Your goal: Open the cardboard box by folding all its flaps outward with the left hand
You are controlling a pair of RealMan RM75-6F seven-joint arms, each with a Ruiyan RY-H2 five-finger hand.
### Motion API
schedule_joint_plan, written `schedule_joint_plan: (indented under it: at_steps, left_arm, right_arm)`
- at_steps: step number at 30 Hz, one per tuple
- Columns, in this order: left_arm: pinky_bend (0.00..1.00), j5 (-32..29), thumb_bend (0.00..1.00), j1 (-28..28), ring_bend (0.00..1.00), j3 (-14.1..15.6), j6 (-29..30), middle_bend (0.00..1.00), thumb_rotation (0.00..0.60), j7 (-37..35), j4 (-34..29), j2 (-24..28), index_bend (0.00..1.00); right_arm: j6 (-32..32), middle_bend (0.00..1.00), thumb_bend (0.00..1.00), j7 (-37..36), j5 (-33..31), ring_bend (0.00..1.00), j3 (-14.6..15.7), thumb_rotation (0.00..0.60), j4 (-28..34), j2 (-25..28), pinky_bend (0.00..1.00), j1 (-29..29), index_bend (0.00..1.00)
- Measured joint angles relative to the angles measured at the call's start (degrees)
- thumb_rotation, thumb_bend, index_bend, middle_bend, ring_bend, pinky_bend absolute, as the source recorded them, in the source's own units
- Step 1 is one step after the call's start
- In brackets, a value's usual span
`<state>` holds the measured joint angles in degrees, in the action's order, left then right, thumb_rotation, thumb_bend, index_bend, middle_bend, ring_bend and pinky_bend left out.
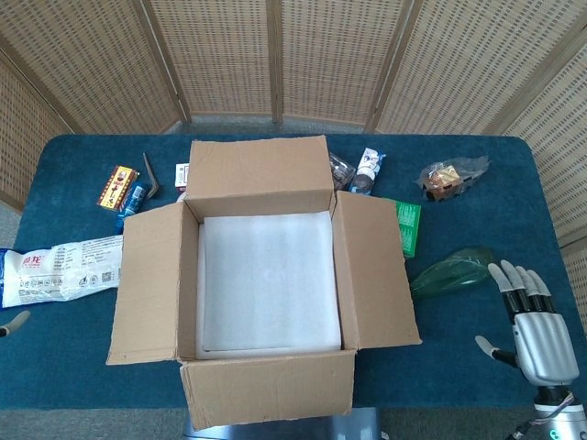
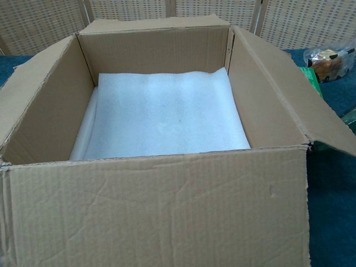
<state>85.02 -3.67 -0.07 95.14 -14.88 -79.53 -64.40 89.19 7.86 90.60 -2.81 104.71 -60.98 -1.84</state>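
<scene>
A cardboard box (image 1: 266, 275) sits open at the middle of a blue-covered table (image 1: 477, 367), all four flaps folded outward: the far flap (image 1: 261, 165) leans well back, the left flap (image 1: 147, 284) and right flap (image 1: 376, 270) slope out to either side, and the near flap (image 1: 271, 390) hangs down over the table's front edge. A sheet of white foam (image 1: 268, 280) lines the bottom of the box (the chest view shows it lying flat, reaching close to all four walls). At the right front corner of the table the right hand (image 1: 535, 328) is held palm-down with fingers spread and thumb out, holding nothing. Of the left hand (image 1: 11, 323) only a single fingertip shows at the frame's left edge, well apart from the box; whether that hand is spread or curled cannot be told. Just beyond it lies a white printed packet (image 1: 60, 270). Behind the box are a red and yellow carton (image 1: 117, 185), a blue tube (image 1: 134, 198) and a small bottle (image 1: 370, 165); to its right, a green packet (image 1: 409, 225), a clear bag of snacks (image 1: 448, 176) and a green plastic bag (image 1: 454, 270). A woven screen (image 1: 275, 55) closes off the background.
</scene>
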Motion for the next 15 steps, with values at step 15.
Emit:
schedule_joint_plan:
  at_steps: [15]
  left_arm:
    - [0.00,1.9,0.00,0.6,0.00,0.0,-1.6,0.00,0.600,3.5,-1.5,-0.8,0.00]
  right_arm:
    - [1.5,0.00,0.03,-1.1,0.6,0.00,0.1,0.600,-0.2,0.4,0.06,0.9,0.00]
